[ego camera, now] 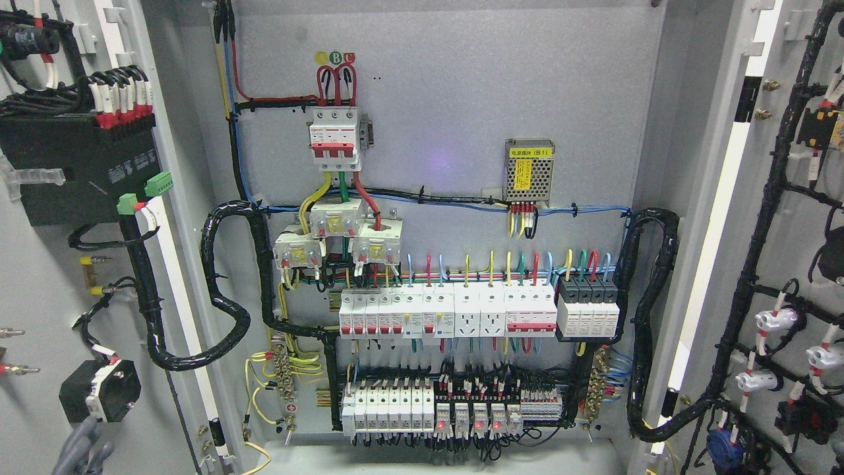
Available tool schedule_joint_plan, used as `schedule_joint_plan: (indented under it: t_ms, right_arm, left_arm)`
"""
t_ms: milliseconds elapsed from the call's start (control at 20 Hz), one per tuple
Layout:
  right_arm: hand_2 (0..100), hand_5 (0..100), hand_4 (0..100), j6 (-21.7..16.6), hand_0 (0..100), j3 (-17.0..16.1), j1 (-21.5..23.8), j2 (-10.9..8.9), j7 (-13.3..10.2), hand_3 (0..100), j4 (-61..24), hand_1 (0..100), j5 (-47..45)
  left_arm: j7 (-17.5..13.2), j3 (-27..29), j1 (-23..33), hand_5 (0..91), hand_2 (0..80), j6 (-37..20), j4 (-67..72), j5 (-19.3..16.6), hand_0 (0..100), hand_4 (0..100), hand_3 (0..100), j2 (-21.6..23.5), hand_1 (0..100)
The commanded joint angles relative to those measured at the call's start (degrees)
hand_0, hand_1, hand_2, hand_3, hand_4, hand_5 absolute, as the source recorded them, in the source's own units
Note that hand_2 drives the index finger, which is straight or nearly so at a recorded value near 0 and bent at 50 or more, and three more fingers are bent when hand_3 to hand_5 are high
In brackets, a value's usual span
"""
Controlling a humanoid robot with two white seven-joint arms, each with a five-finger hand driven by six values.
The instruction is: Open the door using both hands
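Note:
The cabinet stands wide open. Its left door (46,277) is swung out to the left, with its inner face, a black module and cable looms showing. The right door (784,264) is swung out to the right, with black wiring and white connectors on its inner face. Between them, the back panel (448,119) shows a red-and-white main breaker (336,135), rows of white breakers (448,313) and relays (455,409). A grey part of my left hand (82,448) shows at the bottom left corner, low against the left door. My right hand is out of view.
Thick black corrugated cable looms (224,290) (649,316) run from the panel to each door near the hinges. A small metal power supply (529,173) with a yellow label sits at the upper right of the panel. The cabinet floor (435,462) lies at the bottom.

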Motion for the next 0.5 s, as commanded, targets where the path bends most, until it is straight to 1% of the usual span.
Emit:
schedule_joint_plan:
  t_ms: [0,150,300,450]
  right_arm:
    - [0,0,0,0.1,7,-2.8,0.6,0.57,0.0,0,1.9,14,-0.8]
    - [0,0,0,0.3,7,-3.3,0.7,0.48,0.0,0,2.0,14,-3.6]
    - [0,0,0,0.5,7,-3.6,0.7,0.48,0.0,0,2.4,14,-4.6]
    - [0,0,0,0.4,7,-3.7,0.9,0.57,0.0,0,2.9,14,-4.7]
  left_arm:
    - [0.0,9.4,0.3,0.0,0.0,-26.9,4.5,6.0,12,0,0,8.8,56]
    - [0.3,10.5,-0.1,0.0,0.0,-26.9,7.1,8.0,12,0,0,11.5,56]
    - [0.4,10.8,-0.3,0.0,0.0,-26.9,11.1,11.3,12,0,0,15.6,56]
    - [0.3,10.7,-0.4,0.0,0.0,-26.9,14.4,12.6,12,0,0,17.6,56]
